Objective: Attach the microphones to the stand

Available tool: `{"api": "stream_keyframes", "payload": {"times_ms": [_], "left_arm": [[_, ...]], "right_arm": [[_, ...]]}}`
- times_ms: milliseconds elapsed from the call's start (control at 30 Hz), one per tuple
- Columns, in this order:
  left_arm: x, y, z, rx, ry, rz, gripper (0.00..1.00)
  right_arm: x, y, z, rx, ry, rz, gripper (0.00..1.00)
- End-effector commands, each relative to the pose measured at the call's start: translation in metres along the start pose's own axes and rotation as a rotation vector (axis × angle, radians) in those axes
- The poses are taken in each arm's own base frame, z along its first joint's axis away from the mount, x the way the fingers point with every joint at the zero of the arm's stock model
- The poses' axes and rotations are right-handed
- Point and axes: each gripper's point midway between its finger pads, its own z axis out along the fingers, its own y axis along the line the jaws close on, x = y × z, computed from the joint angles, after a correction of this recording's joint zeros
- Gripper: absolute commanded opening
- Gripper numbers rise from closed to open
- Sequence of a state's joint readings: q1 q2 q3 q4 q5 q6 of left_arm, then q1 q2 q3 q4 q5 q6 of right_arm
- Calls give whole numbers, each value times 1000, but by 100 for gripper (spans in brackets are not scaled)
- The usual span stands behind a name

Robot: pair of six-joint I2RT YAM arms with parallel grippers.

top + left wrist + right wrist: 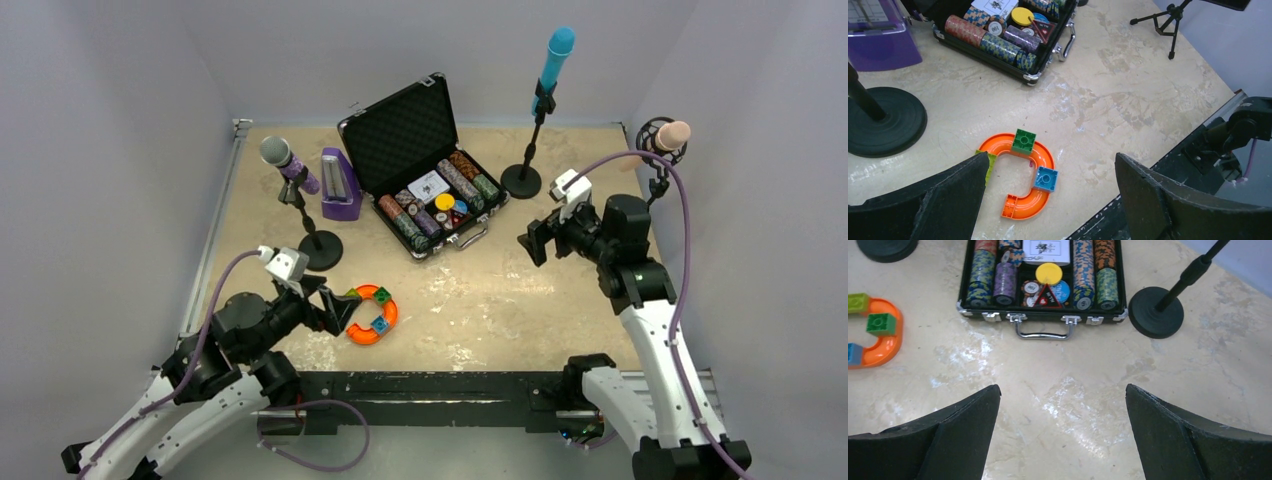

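Observation:
All three microphones sit in stands. The glittery purple microphone (283, 158) tilts in the clip of a round-based stand (320, 250) at the left, whose base (885, 122) also shows in the left wrist view. The cyan microphone (556, 55) stands upright on a tall stand (521, 181) at the back, its base (1155, 312) seen from the right wrist. The pink microphone (672, 135) rests in a ring mount on a tripod (1168, 20) at the right edge. My left gripper (340, 305) (1052, 156) is open over the toy track. My right gripper (535, 240) (1063, 387) is open above bare table.
An open black poker-chip case (425, 190) (1043, 320) lies in the middle back. A purple metronome-shaped box (340, 185) stands beside the left stand. An orange curved toy track (372, 315) (1023, 200) with green and blue bricks lies near the front edge (450, 385).

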State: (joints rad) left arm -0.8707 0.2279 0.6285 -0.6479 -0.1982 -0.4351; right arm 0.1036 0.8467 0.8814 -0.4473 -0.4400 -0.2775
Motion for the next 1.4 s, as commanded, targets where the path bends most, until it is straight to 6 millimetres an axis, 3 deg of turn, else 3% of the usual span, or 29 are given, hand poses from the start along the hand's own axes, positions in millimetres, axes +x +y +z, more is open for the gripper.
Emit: {"api": "stream_keyframes", "payload": {"times_ms": [0,267,500,933,1133,1367], "left_arm": [[-35,1,7,-49,-77,75,100],[-59,14,25,-170,-38,180,100],[-68,26,36,-230,0,102,100],[-80,15,21,-172,-65,52,100],[-77,13,13,-156,-64,47,100],[-75,14,7,-154,-71,43,100]], "right_arm": [[-8,25,-25,-83,-43,-50,99],[-20,39,-50,-92,-89,-41,99],[-29,41,-61,-67,-133,-34,99],[-34,49,-69,-107,-157,-70,99],[-36,54,-71,-138,-180,-69,99],[-37,45,-67,-82,-203,26,99]]}}
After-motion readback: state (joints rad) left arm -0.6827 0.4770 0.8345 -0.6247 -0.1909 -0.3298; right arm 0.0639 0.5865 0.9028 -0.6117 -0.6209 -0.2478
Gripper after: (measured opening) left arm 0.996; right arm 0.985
